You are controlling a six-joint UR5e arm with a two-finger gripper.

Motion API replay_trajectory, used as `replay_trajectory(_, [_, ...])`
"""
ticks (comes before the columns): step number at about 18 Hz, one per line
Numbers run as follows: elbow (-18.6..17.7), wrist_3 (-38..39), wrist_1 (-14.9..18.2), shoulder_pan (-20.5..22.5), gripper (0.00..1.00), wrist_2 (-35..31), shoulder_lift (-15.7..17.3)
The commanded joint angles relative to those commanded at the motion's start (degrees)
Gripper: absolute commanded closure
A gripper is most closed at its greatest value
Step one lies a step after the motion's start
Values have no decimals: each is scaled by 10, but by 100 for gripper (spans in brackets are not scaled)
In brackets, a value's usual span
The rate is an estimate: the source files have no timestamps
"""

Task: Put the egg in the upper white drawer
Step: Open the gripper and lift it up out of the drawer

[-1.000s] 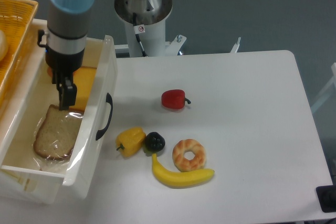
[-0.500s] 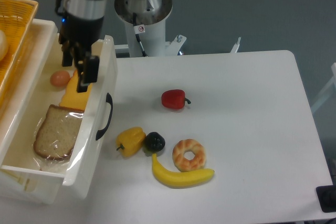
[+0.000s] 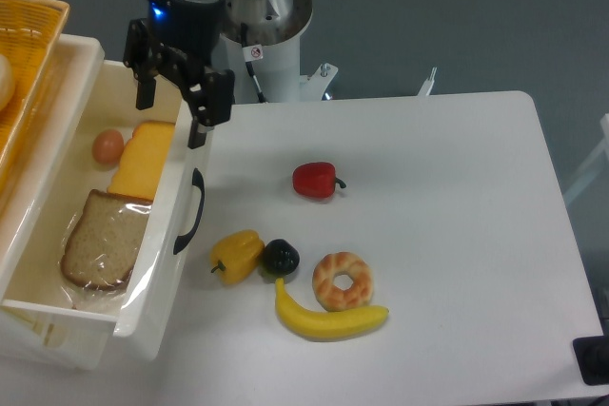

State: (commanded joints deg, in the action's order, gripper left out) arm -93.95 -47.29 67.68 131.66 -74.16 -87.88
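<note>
The tan egg (image 3: 108, 146) lies inside the upper white drawer (image 3: 181, 166), at its far end beside a yellow cheese slice (image 3: 143, 159). The drawer is pulled open, its black curved handle (image 3: 194, 210) facing the table. My gripper (image 3: 173, 109) hangs open above the drawer's far right corner, up and to the right of the egg, with nothing between its fingers.
A bread slice (image 3: 103, 240) lies in the drawer's near half. A yellow wicker basket (image 3: 29, 54) sits at the far left. On the table are a red pepper (image 3: 315, 180), yellow pepper (image 3: 237, 254), dark round fruit (image 3: 281, 257), banana (image 3: 328, 318) and glazed donut (image 3: 343, 280).
The gripper has risen out of the drawer and moved back and to the right. The egg, hidden a second ago, now lies uncovered in the drawer.
</note>
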Motion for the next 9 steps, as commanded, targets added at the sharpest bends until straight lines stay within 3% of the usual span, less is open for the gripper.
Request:
replay_trajectory(3, [4,-4,-3,1,0,-41,-34])
replay_trajectory(6, [40,-2,-2,2,0,-66,-83])
replay_trajectory(9, [49,-3,-2,12,0,-66,-101])
